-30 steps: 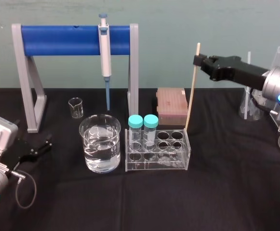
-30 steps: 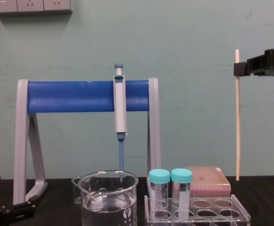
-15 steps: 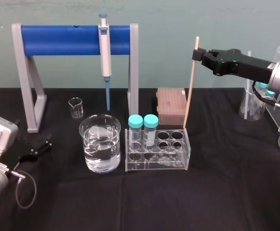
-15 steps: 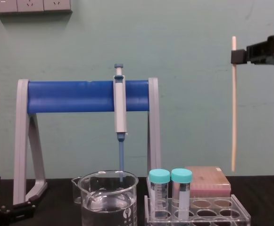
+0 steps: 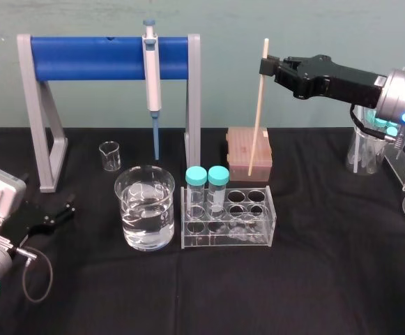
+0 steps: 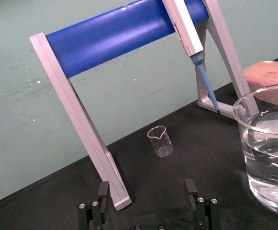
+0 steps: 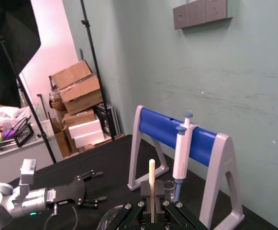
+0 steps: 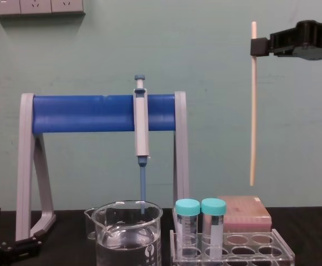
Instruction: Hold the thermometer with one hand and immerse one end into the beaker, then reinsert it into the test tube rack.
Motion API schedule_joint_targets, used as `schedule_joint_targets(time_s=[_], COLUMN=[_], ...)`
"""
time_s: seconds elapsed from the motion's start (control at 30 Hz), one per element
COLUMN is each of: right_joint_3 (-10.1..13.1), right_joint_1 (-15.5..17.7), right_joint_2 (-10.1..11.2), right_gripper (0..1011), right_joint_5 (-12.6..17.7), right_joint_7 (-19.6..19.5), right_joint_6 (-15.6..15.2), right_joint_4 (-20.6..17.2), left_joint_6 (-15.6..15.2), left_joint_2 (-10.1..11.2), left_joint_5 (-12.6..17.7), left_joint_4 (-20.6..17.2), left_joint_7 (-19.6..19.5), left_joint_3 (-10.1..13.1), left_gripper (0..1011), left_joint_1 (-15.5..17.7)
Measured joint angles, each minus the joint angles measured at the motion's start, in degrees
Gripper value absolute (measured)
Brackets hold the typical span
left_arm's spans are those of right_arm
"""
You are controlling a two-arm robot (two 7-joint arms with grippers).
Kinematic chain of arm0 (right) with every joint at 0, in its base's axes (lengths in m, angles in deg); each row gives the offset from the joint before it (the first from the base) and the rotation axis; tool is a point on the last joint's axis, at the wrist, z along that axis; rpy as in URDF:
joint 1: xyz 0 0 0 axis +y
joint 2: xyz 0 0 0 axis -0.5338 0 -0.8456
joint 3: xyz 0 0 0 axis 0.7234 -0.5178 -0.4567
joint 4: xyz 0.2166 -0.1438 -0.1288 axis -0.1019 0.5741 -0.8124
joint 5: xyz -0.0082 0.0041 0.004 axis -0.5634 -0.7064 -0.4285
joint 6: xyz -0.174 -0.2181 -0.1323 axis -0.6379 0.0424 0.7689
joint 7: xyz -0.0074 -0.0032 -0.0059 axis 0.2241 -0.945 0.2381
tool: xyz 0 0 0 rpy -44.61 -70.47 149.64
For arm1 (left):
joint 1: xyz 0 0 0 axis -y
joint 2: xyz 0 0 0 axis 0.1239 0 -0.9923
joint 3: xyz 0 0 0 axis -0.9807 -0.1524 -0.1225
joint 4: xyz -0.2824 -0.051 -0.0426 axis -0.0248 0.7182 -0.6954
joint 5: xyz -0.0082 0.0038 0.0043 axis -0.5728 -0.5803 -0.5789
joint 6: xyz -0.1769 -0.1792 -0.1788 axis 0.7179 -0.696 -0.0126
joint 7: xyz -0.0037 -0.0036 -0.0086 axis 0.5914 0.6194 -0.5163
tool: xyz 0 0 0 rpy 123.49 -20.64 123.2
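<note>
Black cloth covers the bench. Right gripper (image 5: 265, 66) pinches the thermometer (image 5: 258, 112) near its top, so the rod hangs upright, raised clear of the test tube rack (image 5: 223, 244), likely to carry it over the beaker (image 5: 129, 202) just left. Left gripper (image 5: 57, 211) lies parked at the table's left, its 2 fingers spread.

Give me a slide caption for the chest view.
Right tool holds the thermometer upright, clear of the rack; beaker at left, left tool parked.
</note>
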Motion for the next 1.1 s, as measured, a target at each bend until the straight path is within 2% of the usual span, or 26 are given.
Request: schedule_joint_targets(time_s=[0.27, 1.1], right_joint_3=[-1.96, -5.61], right_joint_1=[-0.85, -2.32], right_joint_2=[0.04, 0.99], right_gripper=[55, 55], right_joint_5=[0.27, 2.10], right_joint_7=[-0.30, -3.11], right_joint_6=[0.31, 0.96], right_joint_4=[-0.63, -3.61], left_joint_6=[0.00, 0.00], left_joint_2=[0.00, 0.00], left_joint_5=[0.00, 0.00], left_joint_4=[0.00, 0.00], left_joint_7=[0.00, 0.00], left_joint_3=[0.00, 0.00], left_gripper=[1004, 1004], left_joint_1=[0.00, 0.00])
